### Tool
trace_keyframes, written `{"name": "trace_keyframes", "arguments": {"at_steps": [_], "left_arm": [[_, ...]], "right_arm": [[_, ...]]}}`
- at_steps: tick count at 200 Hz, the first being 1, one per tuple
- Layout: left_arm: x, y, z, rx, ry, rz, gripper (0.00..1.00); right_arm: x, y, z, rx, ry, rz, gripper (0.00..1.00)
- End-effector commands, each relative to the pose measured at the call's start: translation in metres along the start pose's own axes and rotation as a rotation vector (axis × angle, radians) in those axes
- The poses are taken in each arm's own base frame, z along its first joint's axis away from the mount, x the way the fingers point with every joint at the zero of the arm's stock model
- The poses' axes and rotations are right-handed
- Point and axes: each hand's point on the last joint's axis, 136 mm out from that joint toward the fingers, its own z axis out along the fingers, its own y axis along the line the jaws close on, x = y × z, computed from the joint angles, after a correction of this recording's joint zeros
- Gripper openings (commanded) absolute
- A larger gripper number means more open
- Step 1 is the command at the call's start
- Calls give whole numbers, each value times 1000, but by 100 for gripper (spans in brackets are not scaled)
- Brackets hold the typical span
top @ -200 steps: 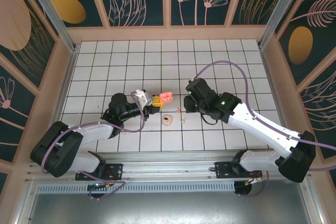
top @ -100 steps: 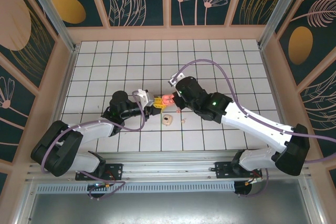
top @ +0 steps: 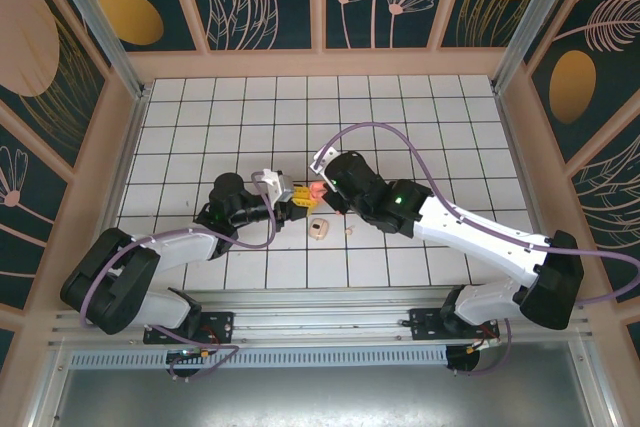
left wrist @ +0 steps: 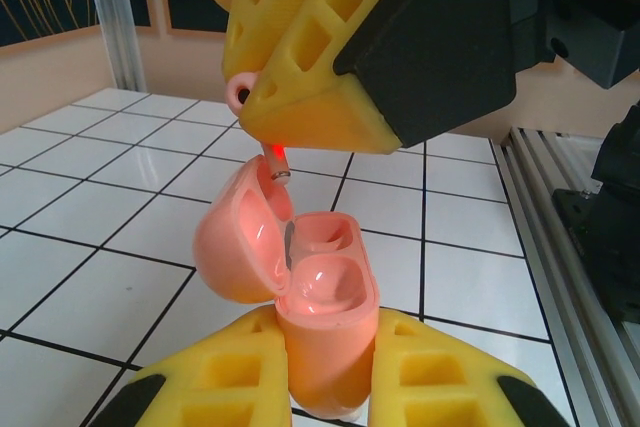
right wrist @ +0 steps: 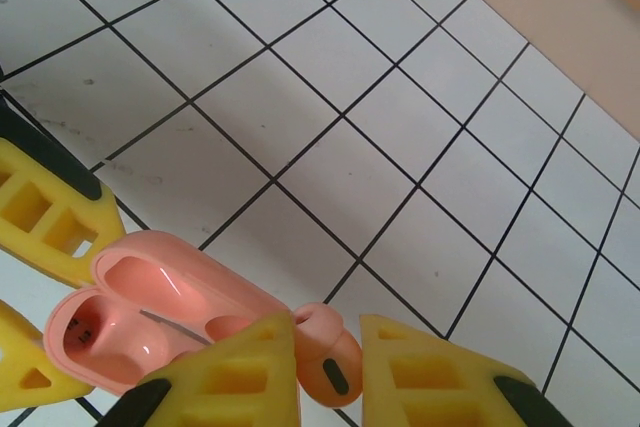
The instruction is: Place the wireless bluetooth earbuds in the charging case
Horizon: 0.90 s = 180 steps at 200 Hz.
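Earbud, pinched in my right pincer, hangs just above the open charging case clamped in my left pincer. I judge insertion runs straight down, stem first.

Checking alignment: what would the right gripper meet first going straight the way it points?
Probably the white tiled table top, past the open pink charging case held in the left gripper; the pink earbud in the right gripper hangs just above its lid. Depth is unclear.
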Motion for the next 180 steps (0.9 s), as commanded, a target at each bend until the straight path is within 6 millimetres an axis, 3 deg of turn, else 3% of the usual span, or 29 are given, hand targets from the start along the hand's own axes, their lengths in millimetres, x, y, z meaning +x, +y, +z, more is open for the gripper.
{"name": "trace_keyframes", "arguments": {"at_steps": [1,111,180], "left_arm": [[-22,-2,2,20,-54,43,6],[-32,-3,0,13,-79,60,6],[-35,-3,0,10,-86,67,6]], "right_arm": [[-6,-3,-6,21,-21,-21,17],[12,-5,3,71,76,-119,18],[6,13,5,36,65,-154,18]]}}
